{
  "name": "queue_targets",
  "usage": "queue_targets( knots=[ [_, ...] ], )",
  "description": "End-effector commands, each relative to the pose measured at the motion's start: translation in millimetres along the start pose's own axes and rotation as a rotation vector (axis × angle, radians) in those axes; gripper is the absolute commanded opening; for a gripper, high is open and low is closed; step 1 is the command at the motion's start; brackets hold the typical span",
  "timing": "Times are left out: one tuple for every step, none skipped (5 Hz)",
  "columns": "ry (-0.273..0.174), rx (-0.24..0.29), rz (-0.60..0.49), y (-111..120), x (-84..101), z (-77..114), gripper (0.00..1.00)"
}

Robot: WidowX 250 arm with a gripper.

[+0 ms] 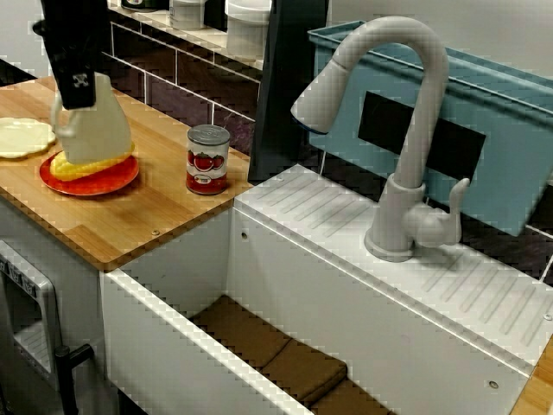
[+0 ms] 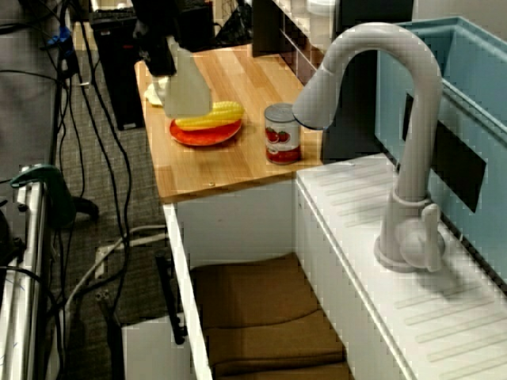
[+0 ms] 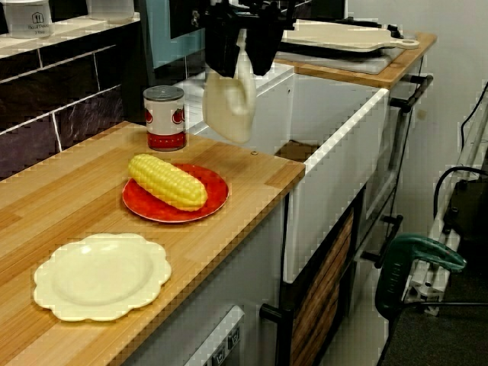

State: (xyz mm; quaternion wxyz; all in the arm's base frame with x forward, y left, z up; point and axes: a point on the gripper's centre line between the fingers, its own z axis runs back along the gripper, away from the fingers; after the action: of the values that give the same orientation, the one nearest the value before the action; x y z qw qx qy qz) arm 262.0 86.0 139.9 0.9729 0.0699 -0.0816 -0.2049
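Firstly, the view across the sink.
- One black gripper point(image 1: 79, 91), arm dropping straight down from the top edge, clenched on one pale cream piece point(image 1: 93, 130), rigid-looking and jug-shaped, which hangs below it.
- One round red plate point(image 1: 108, 180) on the wooden counter point(image 1: 147, 216), bearing one yellow corn cob point(image 1: 73, 166). The cream piece overlaps the cob from this angle.
- One scalloped cream plate point(image 1: 22, 137), left of the red plate.
- One tomato-labelled tin can point(image 1: 208, 159), upright, right of the red plate and apart from it.
- One grey arched faucet point(image 1: 406, 130) behind the white sink point(image 1: 173, 346).

Next, the view along the sink toward the counter.
- Gripper point(image 2: 162, 55) upright at the counter's far left, and the cream piece point(image 2: 186, 91) dangling over the left end of the corn cob point(image 2: 210, 116).
- Red plate point(image 2: 206, 136), one.
- Can point(image 2: 282, 133), one, near the sink edge.
- Faucet point(image 2: 412, 119), one.

Lastly, the view from the counter's end.
- Gripper point(image 3: 242, 59) pointing down, fingers closed on the top of the cream piece point(image 3: 229, 107). The piece hangs in the air, clear of the counter point(image 3: 61, 198), just right of the can point(image 3: 165, 118) and beyond the red plate point(image 3: 213, 198).
- Corn cob point(image 3: 168, 181) lying diagonally on the red plate, not touching the cream piece.
- Cream plate point(image 3: 103, 274), one, nearest the camera.
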Motion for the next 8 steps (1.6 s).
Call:
queue_targets(
  knots=[
    [-0.018,0.047,-0.022,-8,8.1,3.6,0.00],
    [-0.005,0.055,-0.028,-14,10.7,-4.0,0.00],
    [0.002,0.058,-0.037,-17,12.6,-9.0,0.00],
    [0.013,0.076,-0.058,-22,13.8,-20.5,0.00],
    [0.043,0.097,-0.072,-24,13.4,-33.2,0.00],
    [0.069,0.110,-0.081,-26,13.6,-40.7,0.00],
    [0.078,0.110,-0.078,-25,15.7,-41.3,0.00],
    [0.083,0.131,-0.077,-23,17.4,-41.7,1.00]
  ],
)
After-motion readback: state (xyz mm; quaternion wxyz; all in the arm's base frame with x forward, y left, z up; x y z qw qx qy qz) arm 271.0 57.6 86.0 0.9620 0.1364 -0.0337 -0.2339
